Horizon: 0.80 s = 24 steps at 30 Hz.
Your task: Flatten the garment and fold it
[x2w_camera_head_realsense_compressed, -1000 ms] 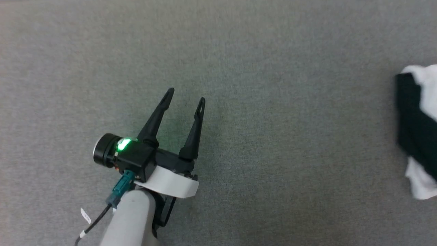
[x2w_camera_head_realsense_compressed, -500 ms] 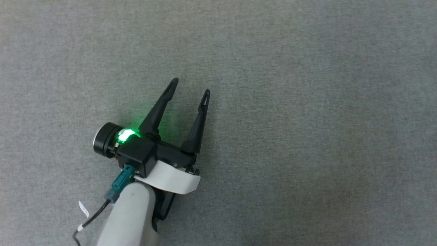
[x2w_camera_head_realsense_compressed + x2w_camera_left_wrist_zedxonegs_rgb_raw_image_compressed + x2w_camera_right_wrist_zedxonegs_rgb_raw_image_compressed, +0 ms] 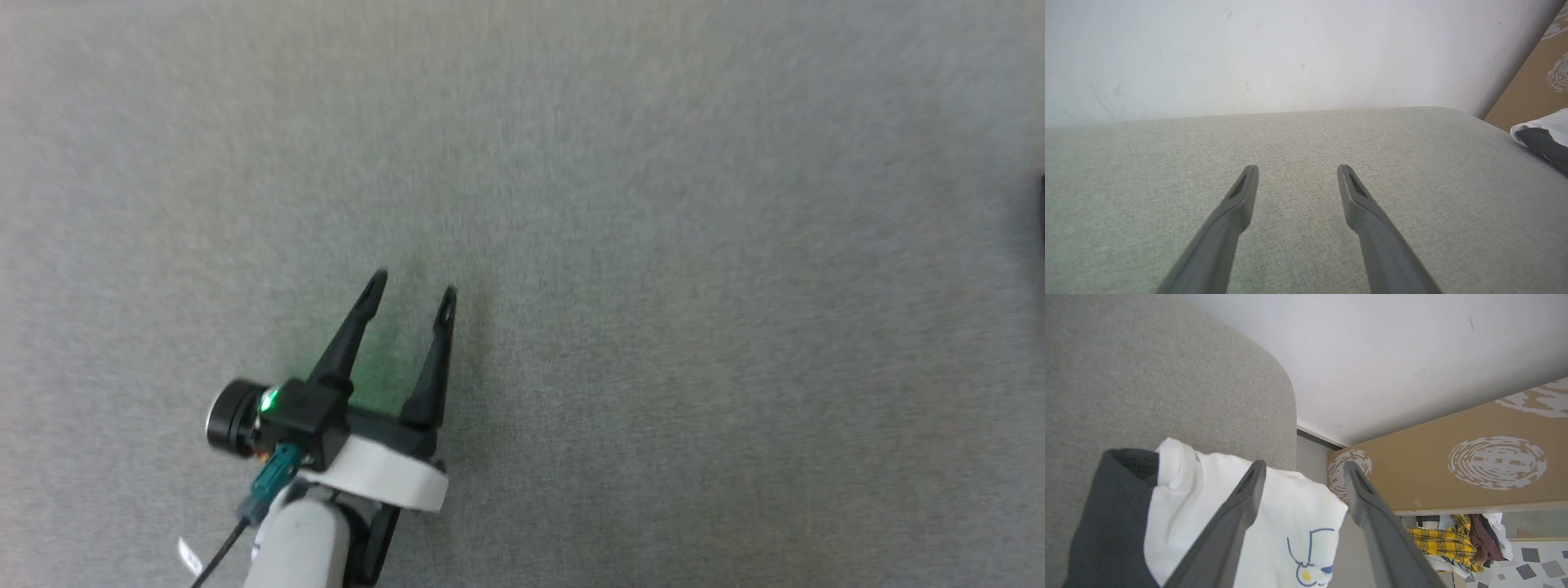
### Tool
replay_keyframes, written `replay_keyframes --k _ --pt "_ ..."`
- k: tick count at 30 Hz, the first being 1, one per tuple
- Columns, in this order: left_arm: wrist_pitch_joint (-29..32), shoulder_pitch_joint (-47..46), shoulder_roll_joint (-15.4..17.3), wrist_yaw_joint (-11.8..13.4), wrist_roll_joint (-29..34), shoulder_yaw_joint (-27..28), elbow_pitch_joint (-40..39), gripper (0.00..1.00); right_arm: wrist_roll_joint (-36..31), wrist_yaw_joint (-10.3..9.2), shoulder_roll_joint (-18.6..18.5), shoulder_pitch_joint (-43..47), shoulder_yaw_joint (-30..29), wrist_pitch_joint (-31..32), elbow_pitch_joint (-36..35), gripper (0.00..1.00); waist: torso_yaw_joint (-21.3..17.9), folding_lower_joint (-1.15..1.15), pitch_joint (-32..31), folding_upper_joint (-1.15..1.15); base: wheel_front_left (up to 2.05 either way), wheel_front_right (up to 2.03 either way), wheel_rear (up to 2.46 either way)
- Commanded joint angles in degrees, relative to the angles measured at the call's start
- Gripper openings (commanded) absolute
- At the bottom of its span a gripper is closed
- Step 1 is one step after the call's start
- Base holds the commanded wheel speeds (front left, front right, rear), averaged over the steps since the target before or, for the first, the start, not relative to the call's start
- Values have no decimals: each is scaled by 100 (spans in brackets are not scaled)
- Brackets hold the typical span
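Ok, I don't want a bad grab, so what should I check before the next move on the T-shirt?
1. Left gripper open, nothing in it: ok.
2. Right gripper open, over the T-shirt: ok.
3. T-shirt flat: not ok, it lies folded up.
4. T-shirt fully on the grey surface: cannot tell, it sits at the corner.
5. Room to spread it: ok, the grey surface stretches wide around the left gripper.
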Motion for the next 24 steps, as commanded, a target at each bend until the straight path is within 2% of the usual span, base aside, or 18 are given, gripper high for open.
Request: replay_keyframes --k 1,8,13,24 --pt "-27 118 -3 34 -42 60 -2 100 -34 -14 82 -175 31 -70 -130 100 -79 0 -941 0 0 0 0" --pt "-27 552 -15 90 -49 298 -52 100 213 -14 646 -330 191 -397 -886 100 -5 0 -1706 0 0 0 0" --pt "-27 756 -19 142 -37 474 -122 100 520 -14 1244 -29 -56 -770 -1528 100 111 0 -1993 0 0 0 0" --pt "-27 1130 -35 403 -90 836 -199 100 615 -14 3176 1817 -481 -1811 -3099 100 316 0 -2323 0 0 0 0"
